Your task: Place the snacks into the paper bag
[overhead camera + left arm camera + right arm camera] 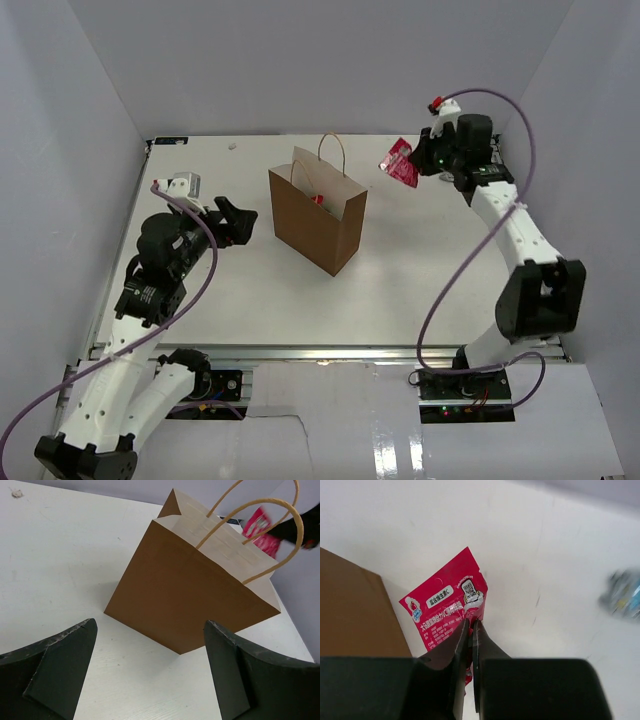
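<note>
Paper bag (pixel 318 222) plain kraft brown, paler inside, tan handles. Snack packet (pixel 447 612) pink-red, white print. Table (pixel 380 290) white.

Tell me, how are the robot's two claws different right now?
The left gripper is wide open and empty; the right gripper is shut on a pink snack packet. The left gripper is left of the paper bag; the right gripper is on its other side. Both have dark fingers.

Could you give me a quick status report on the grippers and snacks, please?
Right gripper shut on pink-red snack, held up beside paper bag. Left gripper open, empty, facing bag. Bag mouth unobstructed.
</note>
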You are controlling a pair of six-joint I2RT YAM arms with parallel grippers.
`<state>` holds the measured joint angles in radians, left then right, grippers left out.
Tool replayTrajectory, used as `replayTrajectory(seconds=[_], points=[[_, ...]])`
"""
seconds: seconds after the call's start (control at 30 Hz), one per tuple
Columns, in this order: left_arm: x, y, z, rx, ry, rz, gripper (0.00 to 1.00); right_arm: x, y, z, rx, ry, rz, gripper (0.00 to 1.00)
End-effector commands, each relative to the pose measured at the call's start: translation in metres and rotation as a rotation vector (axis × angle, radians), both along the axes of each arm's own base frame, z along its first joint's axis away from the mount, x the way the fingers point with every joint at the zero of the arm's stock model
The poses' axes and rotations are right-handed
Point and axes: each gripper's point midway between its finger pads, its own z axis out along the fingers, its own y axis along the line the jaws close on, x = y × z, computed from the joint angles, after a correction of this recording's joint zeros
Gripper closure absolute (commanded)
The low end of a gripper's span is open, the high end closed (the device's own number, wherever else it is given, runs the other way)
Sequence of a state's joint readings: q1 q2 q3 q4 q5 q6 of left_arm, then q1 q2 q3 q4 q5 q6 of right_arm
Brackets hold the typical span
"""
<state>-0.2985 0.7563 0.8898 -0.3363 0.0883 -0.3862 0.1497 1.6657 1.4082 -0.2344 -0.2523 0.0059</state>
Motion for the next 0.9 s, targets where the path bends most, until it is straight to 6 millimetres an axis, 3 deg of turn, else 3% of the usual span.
replayTrajectory(seconds=[0.0,0.1,0.2,0.23,0.3,0.33,0.57,0.73,0.77,0.87], points=[[-0.009,0.000,0.003,-0.020,-0.032,-0.006,0.02,-0.026,0.021,0.142,-0.039,-0.491,0.231,0.92],[-0.015,0.001,0.004,-0.035,-0.041,-0.009,0.02,-0.057,0.048,0.199,-0.047,-0.632,0.356,0.92],[-0.021,0.000,0.006,-0.055,-0.049,-0.021,0.02,-0.083,0.084,0.230,-0.039,-0.709,0.447,0.92],[-0.023,0.000,0.004,-0.059,-0.044,-0.025,0.02,-0.093,0.102,0.233,-0.034,-0.716,0.480,0.92],[-0.029,0.000,0.008,-0.075,-0.055,-0.030,0.02,-0.102,0.117,0.241,-0.036,-0.745,0.500,0.92],[-0.032,0.001,0.007,-0.079,-0.050,-0.030,0.02,-0.111,0.133,0.243,-0.027,-0.753,0.529,0.92],[-0.050,0.006,0.010,-0.131,-0.061,-0.015,0.02,-0.113,0.174,0.228,-0.097,-0.765,0.476,0.92],[-0.052,0.007,0.011,-0.136,-0.062,-0.011,0.02,-0.100,0.175,0.210,-0.135,-0.741,0.335,0.92],[-0.051,0.007,0.012,-0.135,-0.064,-0.012,0.02,-0.098,0.175,0.217,-0.122,-0.765,0.312,0.92],[-0.049,0.006,0.010,-0.129,-0.055,-0.014,0.02,-0.099,0.174,0.213,-0.125,-0.761,0.308,0.92]])
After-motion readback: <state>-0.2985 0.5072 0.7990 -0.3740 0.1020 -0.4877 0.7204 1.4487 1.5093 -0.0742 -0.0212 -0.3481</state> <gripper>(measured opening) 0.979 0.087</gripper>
